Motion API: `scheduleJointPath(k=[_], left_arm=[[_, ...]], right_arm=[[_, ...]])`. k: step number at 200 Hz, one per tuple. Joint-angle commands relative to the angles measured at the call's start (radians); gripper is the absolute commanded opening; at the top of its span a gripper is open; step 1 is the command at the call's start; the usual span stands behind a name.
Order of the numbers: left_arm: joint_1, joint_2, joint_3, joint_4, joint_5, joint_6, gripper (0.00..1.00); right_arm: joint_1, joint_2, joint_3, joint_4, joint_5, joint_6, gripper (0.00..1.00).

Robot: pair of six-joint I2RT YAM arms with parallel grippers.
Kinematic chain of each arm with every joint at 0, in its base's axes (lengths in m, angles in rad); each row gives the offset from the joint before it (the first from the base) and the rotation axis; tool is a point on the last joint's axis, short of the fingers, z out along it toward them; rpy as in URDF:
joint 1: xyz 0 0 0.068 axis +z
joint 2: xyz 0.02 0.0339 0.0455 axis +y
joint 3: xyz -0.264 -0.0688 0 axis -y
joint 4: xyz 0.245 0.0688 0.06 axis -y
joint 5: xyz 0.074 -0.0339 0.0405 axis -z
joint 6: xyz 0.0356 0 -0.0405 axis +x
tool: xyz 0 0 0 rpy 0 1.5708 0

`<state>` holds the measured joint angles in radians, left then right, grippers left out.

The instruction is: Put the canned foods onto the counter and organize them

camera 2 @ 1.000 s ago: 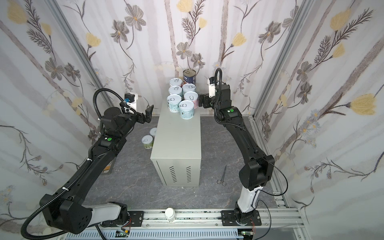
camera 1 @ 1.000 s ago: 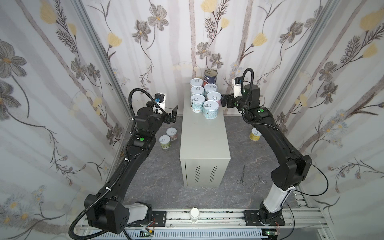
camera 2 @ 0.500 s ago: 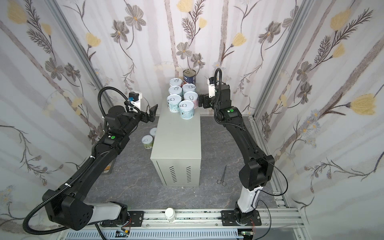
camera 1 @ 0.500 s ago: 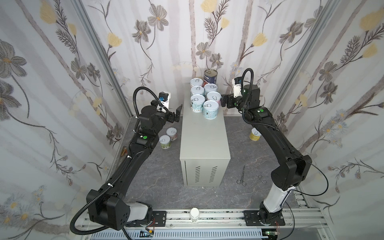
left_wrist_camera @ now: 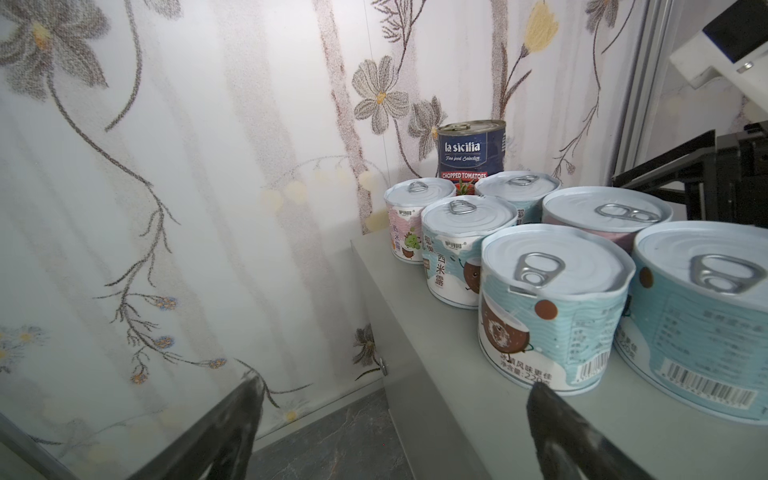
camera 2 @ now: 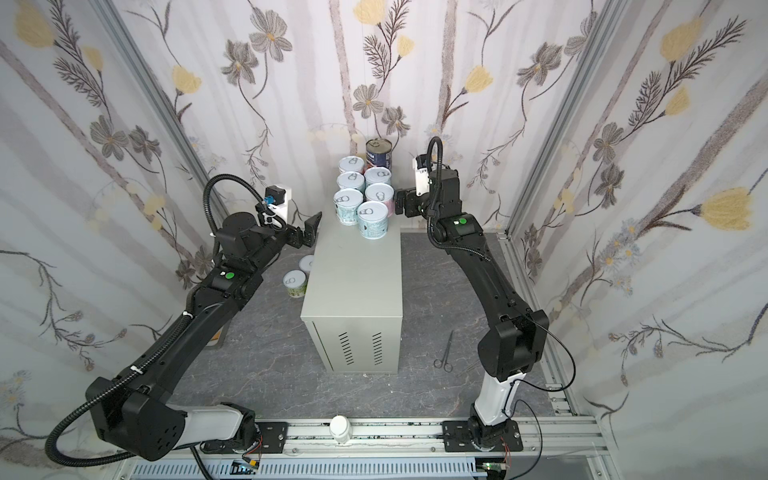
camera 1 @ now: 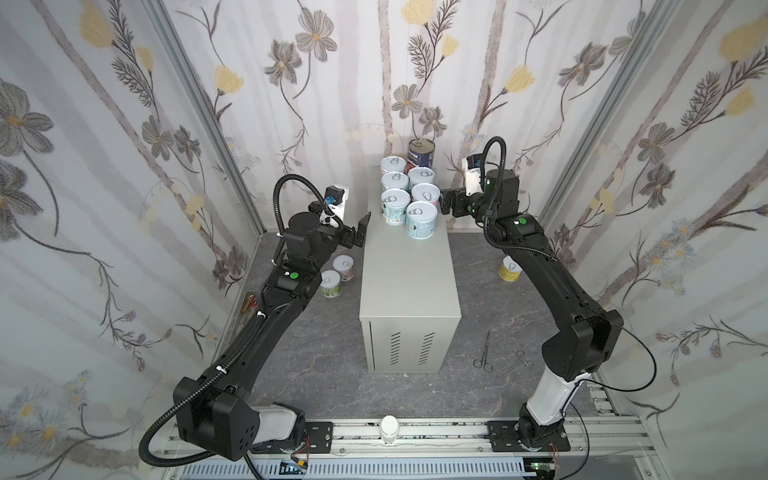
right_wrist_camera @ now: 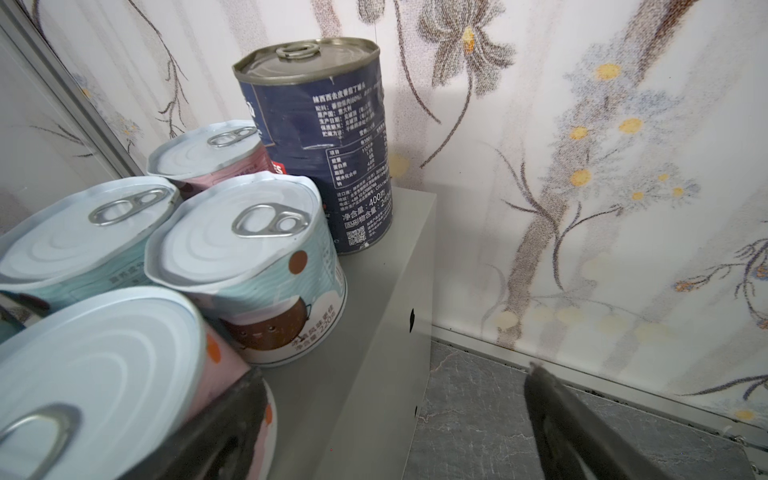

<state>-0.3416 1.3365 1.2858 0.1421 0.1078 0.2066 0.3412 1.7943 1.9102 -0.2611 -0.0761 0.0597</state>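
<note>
Left end effector (camera 1: pixel 360 230) and right end effector (camera 1: pixel 444 203) wide, empty — cans (camera 1: pixel 395 200) crowd counter (camera 1: pixel 409 274)

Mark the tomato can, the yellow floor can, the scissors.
tomato can (camera 1: pixel 421 146): in a top view, metal lid.
yellow floor can (camera 1: pixel 509 265): in a top view, white lid.
scissors (camera 1: pixel 485 351): in a top view, pivot.

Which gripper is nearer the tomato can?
Right. The right gripper is beside the short cans, near the tomato can; the left gripper is off the counter's opposite edge, farther away.
</note>
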Motion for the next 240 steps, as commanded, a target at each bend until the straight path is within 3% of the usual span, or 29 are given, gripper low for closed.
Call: scheduleJointPath(k=[1,78,132,240], left_arm=[[-0.003,0.008,0.033,0.025,-0.008,0.013,1.0],[-0.019,0.027,0.049,0.032,-0.013,0.013,1.0],[-0.03,0.019,0.059,-0.027,0.108,0.05,1.0],[-0.092,0.124,0.116,-0.027,0.07,0.06,1.0]], right_arm=[[0.005,0.005,-0.003,0.013,-0.016,-0.011,0.97],[0.01,-0.005,-0.003,-0.004,0.01,-0.016,0.99],[0.008,-0.054,-0.039,0.0,0.061,-0.027,1.0],[0.007,-0.182,-0.167,0.049,0.025,-0.002,1.0]])
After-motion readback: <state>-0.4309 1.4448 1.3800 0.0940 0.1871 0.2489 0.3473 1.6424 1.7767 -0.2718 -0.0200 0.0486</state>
